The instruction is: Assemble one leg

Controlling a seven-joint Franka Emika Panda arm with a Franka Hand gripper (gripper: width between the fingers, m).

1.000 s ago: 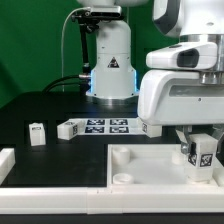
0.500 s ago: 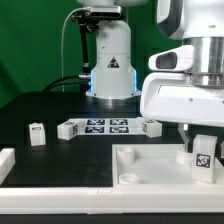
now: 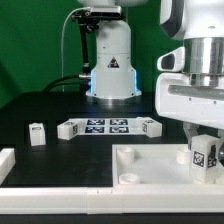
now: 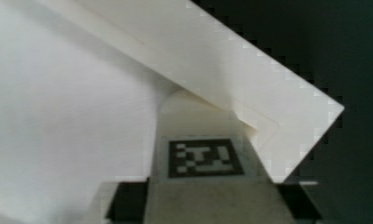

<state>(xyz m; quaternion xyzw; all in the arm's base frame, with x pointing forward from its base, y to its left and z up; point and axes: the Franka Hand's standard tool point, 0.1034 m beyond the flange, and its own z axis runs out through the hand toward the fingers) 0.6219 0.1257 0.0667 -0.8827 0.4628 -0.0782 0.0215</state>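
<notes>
Leg turned in place.
The leg point(image 3: 204, 155) is clamped by the hand point(image 3: 204, 148) above the white panel point(image 3: 150, 165).

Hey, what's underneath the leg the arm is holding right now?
The leg sits in the end effector over the white square panel. In the wrist view the panel's surface lies beneath it. The leg's own bottom end, and any hole there, is covered.

At lower right of the frame, the leg point(image 3: 205, 155) is held upright in the gripper point(image 3: 205, 143) above the white square panel point(image 3: 150, 165), with the marker board point(image 3: 105, 126) at centre.
</notes>
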